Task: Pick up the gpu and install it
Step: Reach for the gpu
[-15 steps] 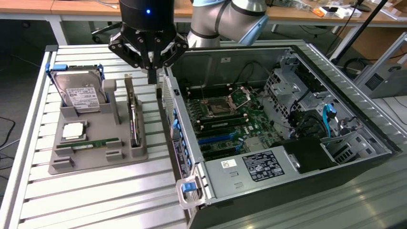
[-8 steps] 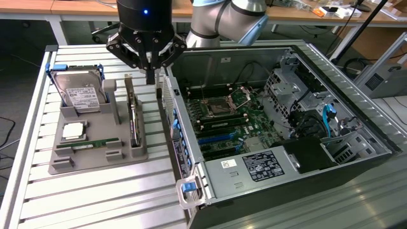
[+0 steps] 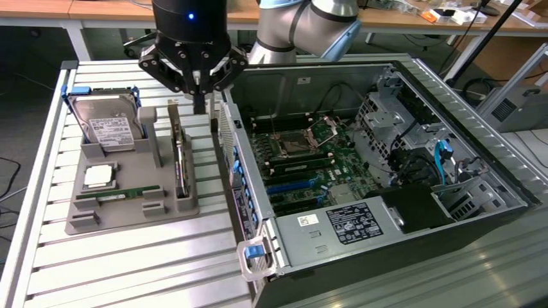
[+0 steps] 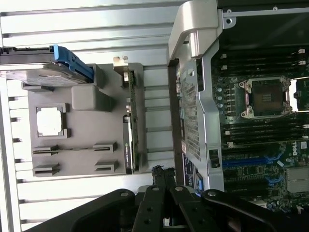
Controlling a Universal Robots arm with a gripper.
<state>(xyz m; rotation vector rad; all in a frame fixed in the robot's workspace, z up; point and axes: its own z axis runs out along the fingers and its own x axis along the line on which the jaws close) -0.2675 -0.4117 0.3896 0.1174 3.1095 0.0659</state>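
Note:
The gpu (image 3: 179, 154) is a thin dark card with a silvery bracket. It stands on edge in a slot along the exterior view's right side of the grey holder tray (image 3: 128, 215). The wrist view shows the gpu (image 4: 130, 121) as a narrow strip along the tray's right edge. My gripper (image 3: 199, 97) hangs shut and holding nothing above the gpu's far end, slightly toward the computer case. Its black fingertips (image 4: 161, 175) are pressed together over the gap between tray and case.
The tray also holds a hard drive (image 3: 107, 122) in a blue frame, a CPU chip (image 3: 99, 174) and a green RAM stick (image 3: 128, 191). The open computer case (image 3: 256, 247) lies to the exterior view's right, with its motherboard (image 3: 299, 151) and blue slots (image 3: 296, 186) exposed.

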